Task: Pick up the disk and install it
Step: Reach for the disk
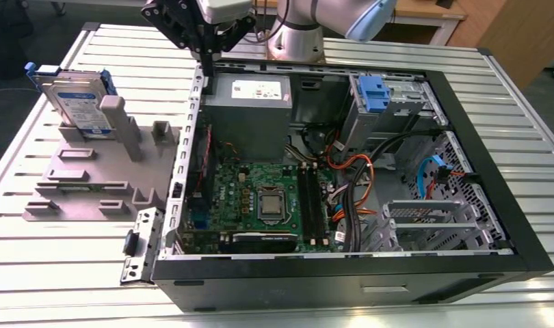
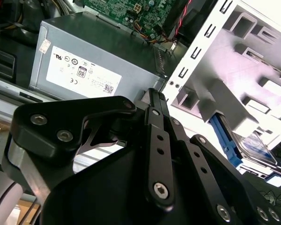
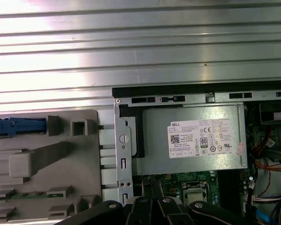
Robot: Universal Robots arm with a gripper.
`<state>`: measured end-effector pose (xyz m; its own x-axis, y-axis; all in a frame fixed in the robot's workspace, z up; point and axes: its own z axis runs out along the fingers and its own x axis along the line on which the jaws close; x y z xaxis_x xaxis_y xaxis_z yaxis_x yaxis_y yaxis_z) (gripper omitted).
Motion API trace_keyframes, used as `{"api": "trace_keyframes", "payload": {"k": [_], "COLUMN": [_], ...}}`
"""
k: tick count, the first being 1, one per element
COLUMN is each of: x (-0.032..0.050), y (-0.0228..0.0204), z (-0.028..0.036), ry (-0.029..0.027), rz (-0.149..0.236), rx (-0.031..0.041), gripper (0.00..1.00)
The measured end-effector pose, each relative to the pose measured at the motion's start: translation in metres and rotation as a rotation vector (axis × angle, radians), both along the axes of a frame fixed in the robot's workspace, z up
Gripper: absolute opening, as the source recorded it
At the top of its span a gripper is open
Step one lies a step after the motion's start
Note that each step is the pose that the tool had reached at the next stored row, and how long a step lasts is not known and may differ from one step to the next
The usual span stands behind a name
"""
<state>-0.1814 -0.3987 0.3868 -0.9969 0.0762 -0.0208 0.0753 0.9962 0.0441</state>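
Pincer together, empty, over far left edge of case; disk untouched in holder.
Pincer fingers closed on each other with nothing between, pointing down at the case's left wall, just beside the grey power box. Disk stands upright on edge in the far corner of the grey holder, on the exterior view's left of the case, apart from the pincer; blue carrier frames it, label facing near. Holder lies flat on ribbed metal tabletop, close to the case's left side. Case lies open, motherboard up, blue bracket at far right bay. Both wrist views show the power box and disk.
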Motion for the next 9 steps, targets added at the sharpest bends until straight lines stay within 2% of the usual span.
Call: {"api": "trace_keyframes", "payload": {"k": [9], "x": [-0.0031], "y": [0.0], "z": [-0.0003], "ry": [0.0001], "rz": [0.0], "rx": [0.0], "gripper": [0.11]}}
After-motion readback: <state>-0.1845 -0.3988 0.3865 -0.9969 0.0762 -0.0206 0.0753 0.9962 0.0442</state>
